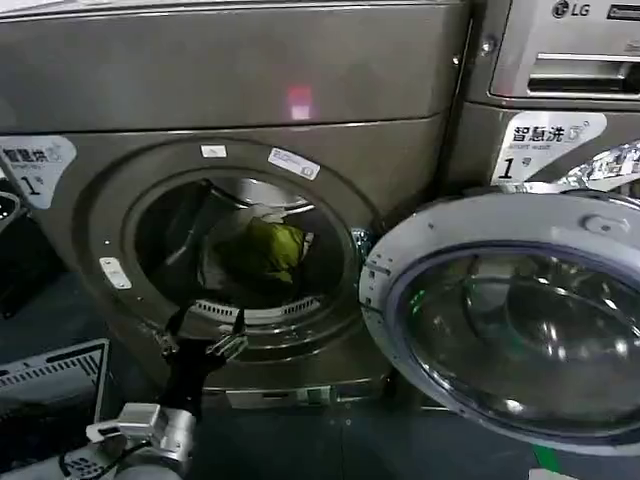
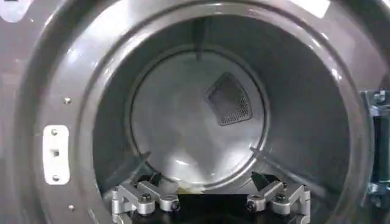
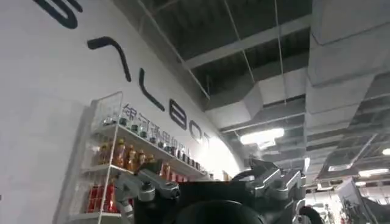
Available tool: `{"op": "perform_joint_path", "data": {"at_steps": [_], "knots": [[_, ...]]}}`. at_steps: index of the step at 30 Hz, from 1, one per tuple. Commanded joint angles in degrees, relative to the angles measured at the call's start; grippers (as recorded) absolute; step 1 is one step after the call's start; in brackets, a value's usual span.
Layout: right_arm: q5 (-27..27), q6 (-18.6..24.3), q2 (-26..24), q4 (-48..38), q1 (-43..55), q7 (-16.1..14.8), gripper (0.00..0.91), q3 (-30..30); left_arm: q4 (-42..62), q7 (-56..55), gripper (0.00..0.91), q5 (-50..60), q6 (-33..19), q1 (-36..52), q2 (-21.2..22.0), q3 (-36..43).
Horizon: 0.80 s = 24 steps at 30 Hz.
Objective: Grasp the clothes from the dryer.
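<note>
Fingers of the left gripper (image 1: 205, 335) are spread apart and hold nothing, poised just in front of the lower rim of the porthole of the large dark bronze-grey front-loading dryer (image 1: 240, 90). Seen from the head camera, the black gripper rises from a silver-grey wrist at the lower left and points toward the opening. In the left wrist view the same gripper (image 2: 210, 201) shows as two metal-jointed fingers (image 2: 143, 199) set wide, one to each side, with the round steel drum (image 2: 183, 122) straight ahead of them.

Inside that drum, the clothes (image 1: 265, 250), a small soft bundle of yellow-green fabric with a bit of white cloth at its top, lie toward the back and slightly right of the opening's centre, well beyond the fingertips and not touched by them. The rear wall of the drum carries a dark mesh vent (image 2: 228, 99).

The dryer's round glass door (image 1: 510, 320), with its pale grey ring, hangs open to the right of the porthole. A white label with a "1" (image 1: 35, 168) sits on the dryer's front at the left. A silver-grey LG machine (image 1: 565, 45) stands to the right, above the door.

The right gripper (image 3: 210, 189) is raised away from the machines, its fingers apart and empty, facing a white wall and a wire shelf of bottles (image 3: 113, 164) under an open ceiling.
</note>
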State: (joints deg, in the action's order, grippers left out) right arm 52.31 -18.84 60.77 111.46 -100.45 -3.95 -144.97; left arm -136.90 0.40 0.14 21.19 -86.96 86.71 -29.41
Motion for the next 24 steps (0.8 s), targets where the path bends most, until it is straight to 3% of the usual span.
{"op": "perform_joint_path", "data": {"at_steps": [1,18,21,24], "knots": [[-0.2,0.1,0.0,0.0,-0.1,0.0,0.907,0.0,-0.2,0.0,0.907,0.0,0.0,-0.2,0.0,0.1],[-1.3,-1.2,0.2,0.3,-0.3,-0.4,0.907,-0.6,0.4,0.2,0.907,-0.1,-0.3,0.6,0.0,-0.4],[-6.4,-2.5,0.0,0.4,-1.5,-3.6,0.907,-1.8,3.9,0.4,0.907,-1.6,-0.9,4.2,-0.8,-1.5],[-6.9,-4.6,-0.1,1.1,-2.4,-3.7,0.907,-3.5,9.5,0.3,0.907,-3.2,-1.5,11.7,-2.1,-1.7]]}}
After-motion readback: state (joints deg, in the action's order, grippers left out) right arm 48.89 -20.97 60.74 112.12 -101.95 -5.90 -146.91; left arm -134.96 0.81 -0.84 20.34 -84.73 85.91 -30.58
